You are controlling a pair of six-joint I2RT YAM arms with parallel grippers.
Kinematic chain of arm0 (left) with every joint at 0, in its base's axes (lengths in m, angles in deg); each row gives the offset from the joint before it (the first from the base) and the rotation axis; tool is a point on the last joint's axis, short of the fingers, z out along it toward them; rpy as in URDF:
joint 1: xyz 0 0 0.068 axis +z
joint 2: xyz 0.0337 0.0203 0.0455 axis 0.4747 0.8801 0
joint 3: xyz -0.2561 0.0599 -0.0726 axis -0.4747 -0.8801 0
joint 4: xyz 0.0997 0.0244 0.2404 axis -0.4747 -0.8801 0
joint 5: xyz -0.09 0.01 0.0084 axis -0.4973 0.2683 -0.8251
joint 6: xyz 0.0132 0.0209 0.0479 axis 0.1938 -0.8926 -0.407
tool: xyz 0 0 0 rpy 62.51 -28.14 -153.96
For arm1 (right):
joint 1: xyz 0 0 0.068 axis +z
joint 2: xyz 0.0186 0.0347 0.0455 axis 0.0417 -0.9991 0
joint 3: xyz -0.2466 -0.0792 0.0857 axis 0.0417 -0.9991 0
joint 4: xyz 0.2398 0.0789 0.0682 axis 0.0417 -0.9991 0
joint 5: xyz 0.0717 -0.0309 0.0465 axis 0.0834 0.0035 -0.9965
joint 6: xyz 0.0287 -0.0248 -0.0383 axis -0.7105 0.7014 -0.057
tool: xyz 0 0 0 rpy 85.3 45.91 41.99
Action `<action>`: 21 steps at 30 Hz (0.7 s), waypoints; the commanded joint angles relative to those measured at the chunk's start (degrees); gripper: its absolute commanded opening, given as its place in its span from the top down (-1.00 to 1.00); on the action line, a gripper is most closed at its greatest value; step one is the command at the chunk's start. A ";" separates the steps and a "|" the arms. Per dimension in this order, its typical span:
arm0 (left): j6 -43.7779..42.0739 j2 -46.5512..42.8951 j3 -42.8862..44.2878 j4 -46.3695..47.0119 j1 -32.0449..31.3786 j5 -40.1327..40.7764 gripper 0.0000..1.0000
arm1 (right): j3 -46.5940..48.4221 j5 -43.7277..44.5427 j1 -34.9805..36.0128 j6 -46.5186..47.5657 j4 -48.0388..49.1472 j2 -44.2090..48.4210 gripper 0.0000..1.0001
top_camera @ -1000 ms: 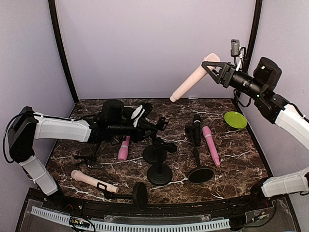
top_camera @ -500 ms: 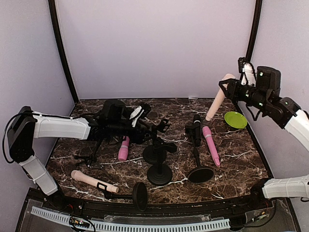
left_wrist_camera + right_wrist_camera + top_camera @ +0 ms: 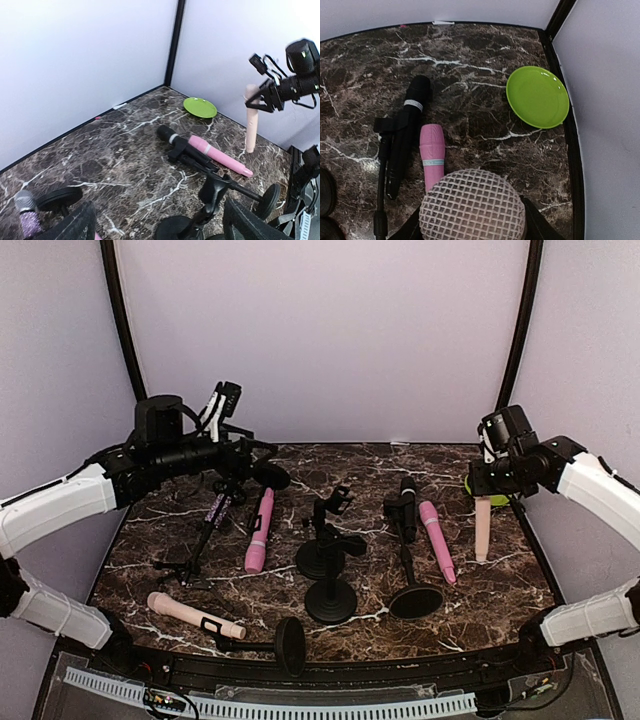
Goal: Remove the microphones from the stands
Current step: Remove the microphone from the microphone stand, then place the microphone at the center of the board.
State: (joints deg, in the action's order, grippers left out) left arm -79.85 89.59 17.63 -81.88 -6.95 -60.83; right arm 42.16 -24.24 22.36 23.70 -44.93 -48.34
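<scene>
While the right gripper [image 3: 488, 488] has its jaws closed on the cream microphone [image 3: 482, 530] just below the mesh head, the body hangs upright, free of any stand, with its tail at the surface [image 3: 380, 465] near the green plate [image 3: 537, 97]. This pose suits laying it down. Contact at the tail cannot be confirmed. The left gripper [image 3: 159, 215] hovers high at the left, jaws spread wide on nothing. A black microphone [image 3: 407, 508] sits clipped in its stand [image 3: 415, 600], with a pink microphone [image 3: 437, 540] lying just beside.

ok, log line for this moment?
left gripper: open, raised | right gripper: holding beige microphone upright beside green plate | black microphone: in stand
</scene>
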 commanded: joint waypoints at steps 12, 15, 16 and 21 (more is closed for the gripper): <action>-2.16 -6.74 -5.05 -14.90 7.87 -3.02 -0.80 | 11.52 -9.15 -6.98 5.26 -5.52 -22.96 0.62; -1.52 -7.23 -5.85 -13.89 7.87 -4.89 -0.80 | 13.27 -12.65 -8.78 6.04 -3.68 -27.64 0.60; -1.42 -7.55 -6.01 -13.31 7.87 -5.88 -0.80 | 13.75 -14.26 -9.59 6.00 -2.57 -29.20 0.59; -1.76 -8.04 -6.11 -13.92 7.92 -4.53 -0.80 | 15.80 -21.69 -13.20 5.49 2.69 -36.38 0.53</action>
State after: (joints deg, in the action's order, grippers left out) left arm -80.70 83.45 12.23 -95.44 0.60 -65.50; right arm 55.58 -38.78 11.43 29.30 -47.71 -80.69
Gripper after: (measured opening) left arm 0.900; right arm 0.504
